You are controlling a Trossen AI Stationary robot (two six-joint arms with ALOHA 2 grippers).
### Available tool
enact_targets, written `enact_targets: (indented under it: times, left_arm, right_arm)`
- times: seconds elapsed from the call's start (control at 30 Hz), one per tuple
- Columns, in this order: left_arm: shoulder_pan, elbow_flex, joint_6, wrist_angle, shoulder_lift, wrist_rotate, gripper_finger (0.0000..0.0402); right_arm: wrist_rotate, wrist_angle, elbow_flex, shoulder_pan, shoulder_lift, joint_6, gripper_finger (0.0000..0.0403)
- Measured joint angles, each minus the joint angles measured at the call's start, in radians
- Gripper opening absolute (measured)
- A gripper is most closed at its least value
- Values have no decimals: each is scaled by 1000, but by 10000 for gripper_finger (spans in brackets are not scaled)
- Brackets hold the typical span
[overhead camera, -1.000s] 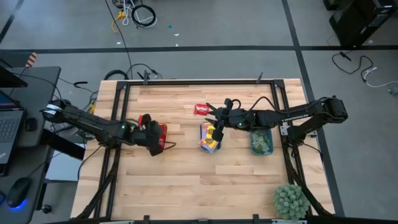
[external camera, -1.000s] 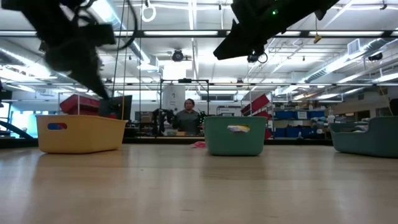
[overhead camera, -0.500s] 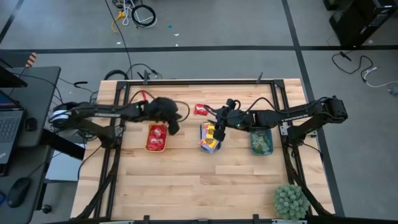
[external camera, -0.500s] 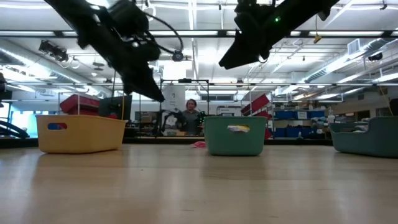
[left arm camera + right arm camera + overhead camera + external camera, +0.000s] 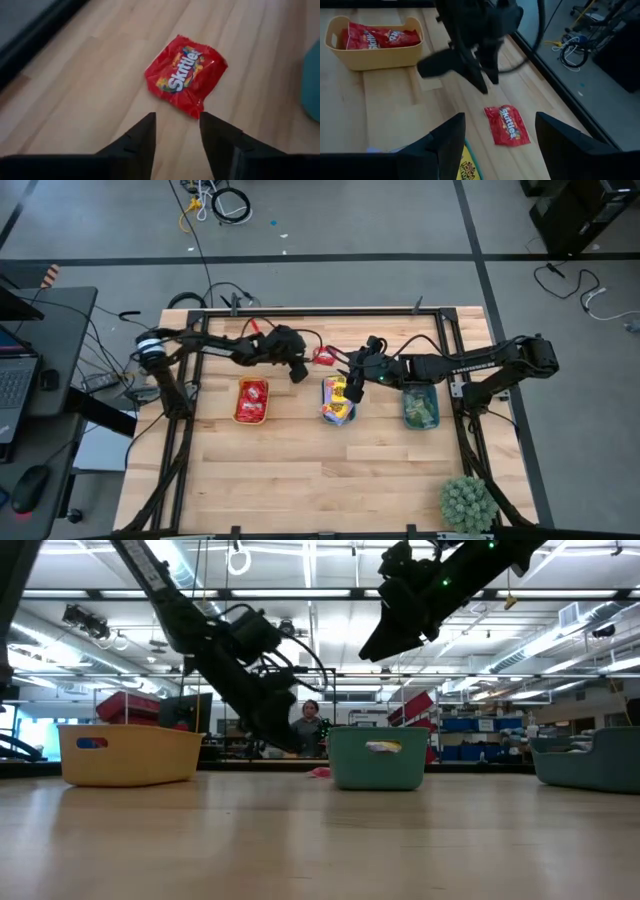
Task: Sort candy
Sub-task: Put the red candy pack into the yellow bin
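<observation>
Left gripper now swung over from yellow-orange plastic tray, fingers spread, hovering just short of glossy red flat candy packet lying near table's far edge. Right gripper spread wider above teal middle tray, empty; last loose red packet likely next pick.

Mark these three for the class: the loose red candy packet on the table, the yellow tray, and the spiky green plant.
loose red candy packet (image 5: 185, 75): left wrist view, middle of its printed face.
yellow tray (image 5: 382, 56): right wrist view, near wall.
spiky green plant (image 5: 468, 502): high view, centre of the foliage.
</observation>
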Motion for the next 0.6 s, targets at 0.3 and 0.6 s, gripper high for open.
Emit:
enact_targets:
  times: [0.3,0.6]
  left_arm:
    - [3,111,45,11,174,21,178]
    - [3,147,53,74,245,12,162]
  right_arm:
    - [0,-20,0,-1,0,0,227]
    - [0,-29,0,-1,0,0,213]
